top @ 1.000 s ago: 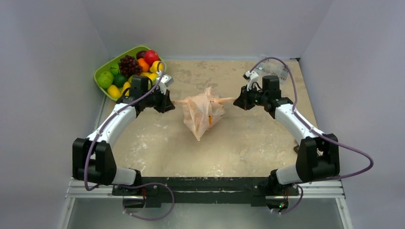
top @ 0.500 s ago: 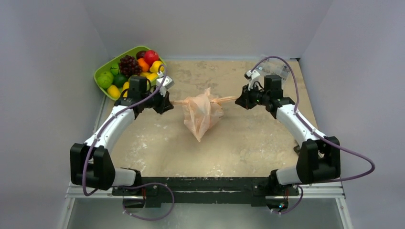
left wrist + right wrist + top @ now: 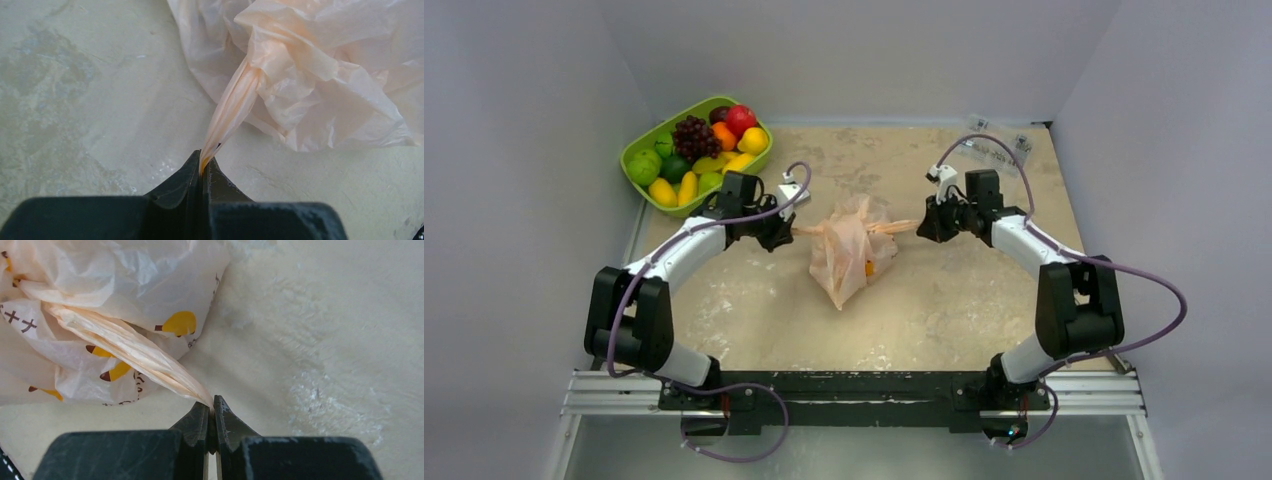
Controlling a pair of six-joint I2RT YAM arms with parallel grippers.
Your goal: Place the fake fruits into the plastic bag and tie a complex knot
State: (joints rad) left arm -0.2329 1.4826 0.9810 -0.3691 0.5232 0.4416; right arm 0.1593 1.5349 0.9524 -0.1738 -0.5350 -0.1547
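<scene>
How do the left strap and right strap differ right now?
The left strap is a narrow, tightly bunched strip; the right strap fans wider toward the bag. Bag film by the left strap looks plain; banana prints show by the right strap. Shared: each tip is pinched in a shut gripper, the left gripper and the right gripper.

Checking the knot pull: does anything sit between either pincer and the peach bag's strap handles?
Nothing visible. The left pincer and right pincer are each shut on a twisted strap handle of the translucent peach-orange plastic bag.
</scene>
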